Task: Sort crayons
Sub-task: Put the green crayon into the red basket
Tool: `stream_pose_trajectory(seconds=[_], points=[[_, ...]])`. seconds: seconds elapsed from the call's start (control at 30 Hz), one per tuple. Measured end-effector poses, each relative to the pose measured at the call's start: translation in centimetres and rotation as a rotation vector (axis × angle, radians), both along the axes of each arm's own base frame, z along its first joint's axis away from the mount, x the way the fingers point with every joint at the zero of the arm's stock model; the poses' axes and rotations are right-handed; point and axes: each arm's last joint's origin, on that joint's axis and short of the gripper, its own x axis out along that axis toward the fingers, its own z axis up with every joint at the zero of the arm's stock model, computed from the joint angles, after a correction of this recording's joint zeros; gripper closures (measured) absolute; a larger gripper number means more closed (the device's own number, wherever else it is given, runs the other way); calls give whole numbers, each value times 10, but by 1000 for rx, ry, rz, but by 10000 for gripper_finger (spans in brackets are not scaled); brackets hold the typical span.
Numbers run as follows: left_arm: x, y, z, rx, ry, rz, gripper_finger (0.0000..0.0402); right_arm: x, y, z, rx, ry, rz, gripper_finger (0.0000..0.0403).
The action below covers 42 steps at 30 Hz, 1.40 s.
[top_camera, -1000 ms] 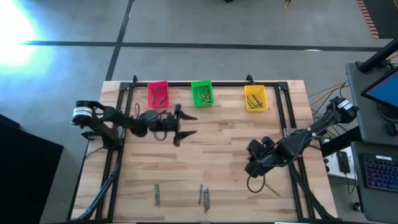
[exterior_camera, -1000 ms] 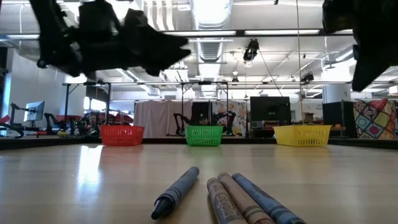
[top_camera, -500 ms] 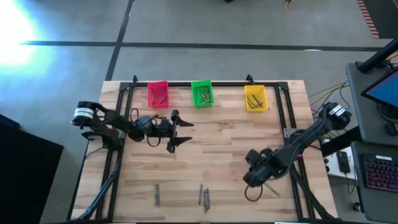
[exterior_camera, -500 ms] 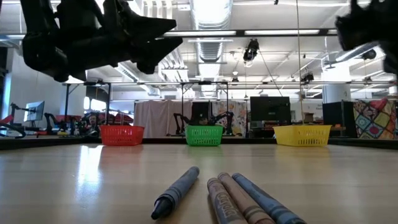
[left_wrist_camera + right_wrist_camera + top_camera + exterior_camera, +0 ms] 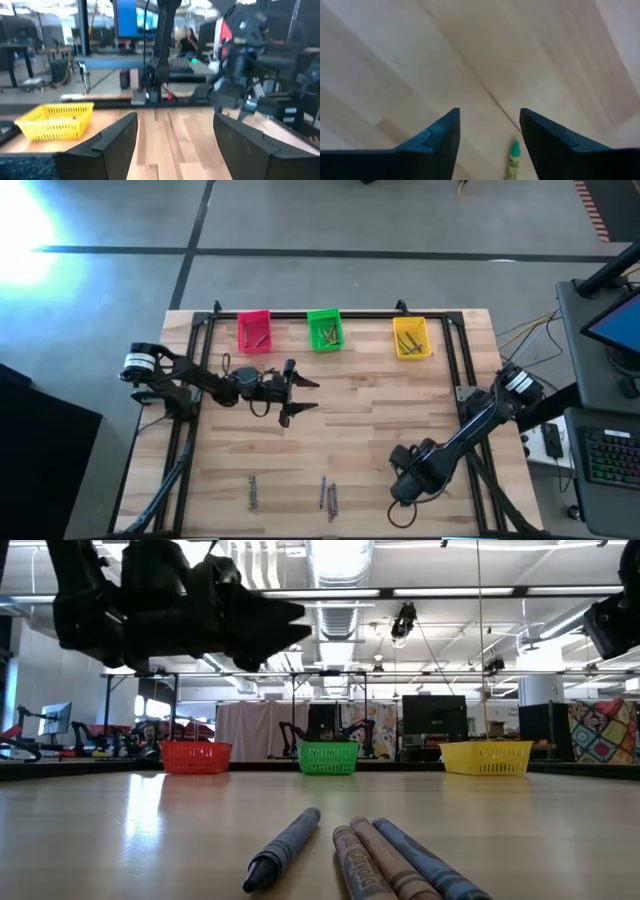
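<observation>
Several crayons lie flat near the table's front edge: a pair [image 5: 253,492] and a small group [image 5: 327,498], which the low view shows close up as a blue-grey one [image 5: 285,848] and brown and blue ones [image 5: 372,862]. My right gripper [image 5: 489,114] points down over the front right of the table [image 5: 405,485]. It is open and empty, and a green crayon [image 5: 512,159] lies on the wood beneath it, near one finger. My left gripper [image 5: 300,393] hovers level over the table's left middle, open and empty [image 5: 175,120].
Three bins stand along the far edge, each holding crayons: pink [image 5: 254,331], green [image 5: 325,330] and yellow [image 5: 410,338]. A black frame runs round the table. Bare wood lies between the bins and the crayons at the front.
My right gripper has gone down and toward the table's near edge and a little left, tipping to point down over the front right of the table. The crayons have not moved.
</observation>
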Motion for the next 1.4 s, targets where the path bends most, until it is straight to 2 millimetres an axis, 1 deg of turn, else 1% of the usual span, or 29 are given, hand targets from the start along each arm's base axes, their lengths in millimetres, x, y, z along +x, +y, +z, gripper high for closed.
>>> stream_pose_trajectory(seconds=[0.1, 0.17, 0.3, 0.43, 0.63, 0.73, 0.83, 0.97, 1.1, 1.27, 1.4], points=[[9, -1, -1, -56, 61, -21, 157, 1, 2, 0, -21, 51, -36, 196], [12, -1, 1, -77, 71, -24, 157, 1, 4, 1, -28, 58, -44, 194], [9, -2, 3, -78, 46, -29, 157, -5, 12, 4, -1, 79, -37, 193], [0, -2, 4, -65, 9, -25, 157, -21, 20, 8, 8, 77, -8, 193], [-10, 0, 4, -30, -14, 42, 157, -53, 30, 0, -35, 106, 56, 196], [-10, 0, 3, 25, -2, 68, 157, -60, 31, -4, -44, 109, 86, 202], [-9, 1, -2, 46, 30, 69, 157, -63, 28, -9, -60, 124, 87, 210], [-8, 1, -2, 18, 34, 68, 157, -63, 23, -13, -63, 139, 75, 234], [-8, 1, -1, 6, 31, 68, 157, -60, 22, -14, -52, 138, 43, 276], [-8, 1, -1, 16, 30, 69, 157, -58, 24, -15, -14, 122, 53, 331], [-8, 2, -1, 15, 31, 101, 157, -60, 22, -17, -28, 131, 28, 363]])
